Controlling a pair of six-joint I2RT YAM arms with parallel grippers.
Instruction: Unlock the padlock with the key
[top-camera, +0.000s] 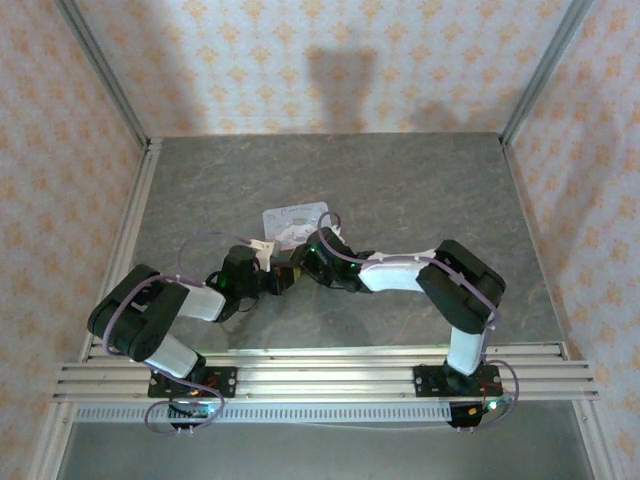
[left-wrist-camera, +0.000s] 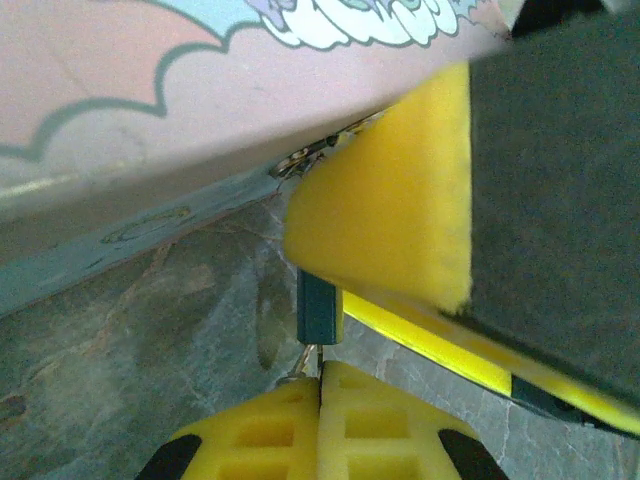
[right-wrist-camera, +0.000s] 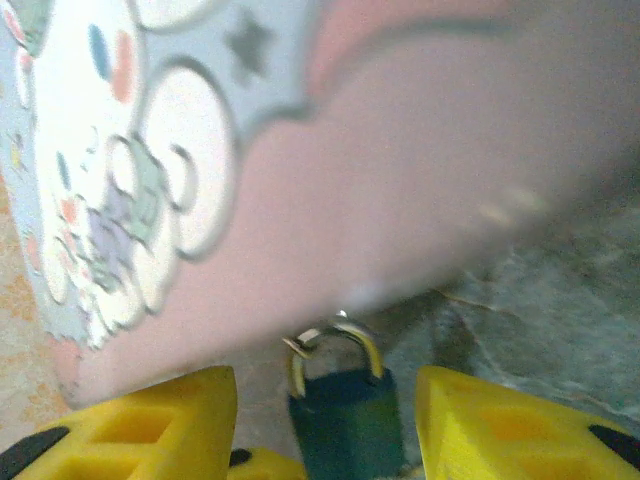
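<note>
grey stone-look table (top-camera: 400, 190): padlock (right-wrist-camera: 345, 420), small, rigid and slick, sits between the parted right fingers (right-wrist-camera: 325, 425); left fingers (left-wrist-camera: 320, 425) pinch the thin key (left-wrist-camera: 303, 362).

white-and-black arms, lilac cables, yellow fingers (right-wrist-camera: 150, 425)

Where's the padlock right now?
In the right wrist view the padlock sits between the right gripper's fingers, its shackle hooked at the tin's lower edge.
</note>
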